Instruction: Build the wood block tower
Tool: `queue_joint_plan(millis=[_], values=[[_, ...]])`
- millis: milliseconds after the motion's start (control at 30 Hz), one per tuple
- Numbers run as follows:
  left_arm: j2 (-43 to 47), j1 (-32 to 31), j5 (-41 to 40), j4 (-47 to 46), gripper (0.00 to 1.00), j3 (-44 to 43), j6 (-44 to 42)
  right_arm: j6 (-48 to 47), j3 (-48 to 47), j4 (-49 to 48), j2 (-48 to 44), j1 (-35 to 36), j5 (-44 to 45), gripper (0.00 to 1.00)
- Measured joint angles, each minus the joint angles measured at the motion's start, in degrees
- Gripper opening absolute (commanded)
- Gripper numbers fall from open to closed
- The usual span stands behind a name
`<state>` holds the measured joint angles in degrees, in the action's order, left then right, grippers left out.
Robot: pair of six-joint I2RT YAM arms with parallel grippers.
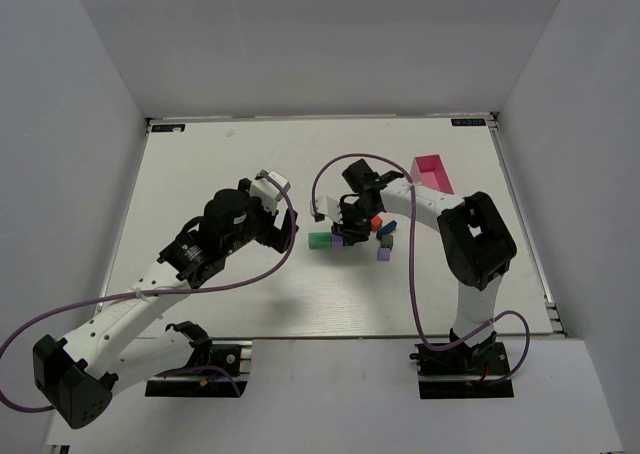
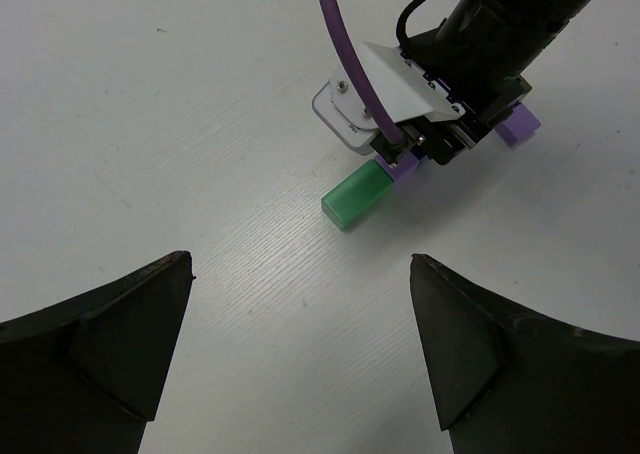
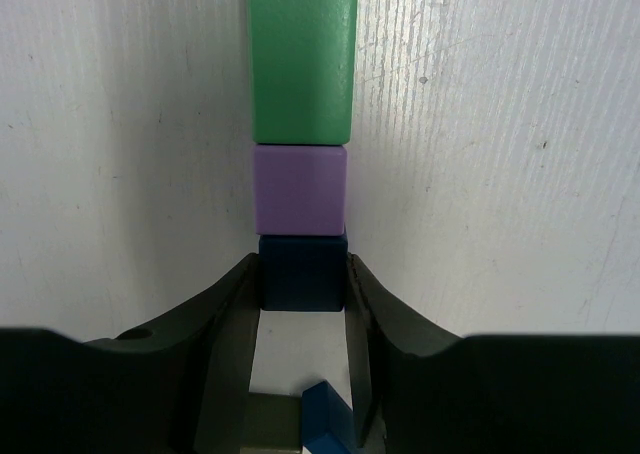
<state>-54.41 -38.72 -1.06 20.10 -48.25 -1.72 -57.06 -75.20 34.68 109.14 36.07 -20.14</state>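
Fingers of the right gripper [image 3: 303, 284] are pressed on both sides of a dark blue block [image 3: 303, 271]. It ends a flat row near the middle of the table [image 1: 200, 164]: dark blue touching a purple block [image 3: 300, 189], which touches a green block [image 3: 302, 54]. A red block [image 1: 377, 222] and a loose purple cube [image 1: 384, 254] lie just beside the row. The left gripper [image 2: 300, 264] is spread wide, holding nothing, facing the green end. A pink tray [image 1: 432, 171] sits behind to the right.
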Motion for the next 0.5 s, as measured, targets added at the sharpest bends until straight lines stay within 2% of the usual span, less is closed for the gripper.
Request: queue_joint_plan(millis=[133,267,467,500], values=[[0.0,0.0,0.0,-0.02,1.0,0.0,0.0,-0.02,0.0,0.04,0.0,0.02,0.02,0.14],[0.0,0.0,0.0,-0.02,1.0,0.0,0.0,-0.13,0.0,0.2,0.0,0.02,0.02,0.23],[0.0,0.0,0.0,-0.02,1.0,0.0,0.0,-0.2,-0.02,0.37,0.0,0.02,0.0,0.46],[0.0,0.0,0.0,0.0,1.0,0.0,0.0,-0.24,-0.02,0.42,0.0,0.02,0.0,0.52]])
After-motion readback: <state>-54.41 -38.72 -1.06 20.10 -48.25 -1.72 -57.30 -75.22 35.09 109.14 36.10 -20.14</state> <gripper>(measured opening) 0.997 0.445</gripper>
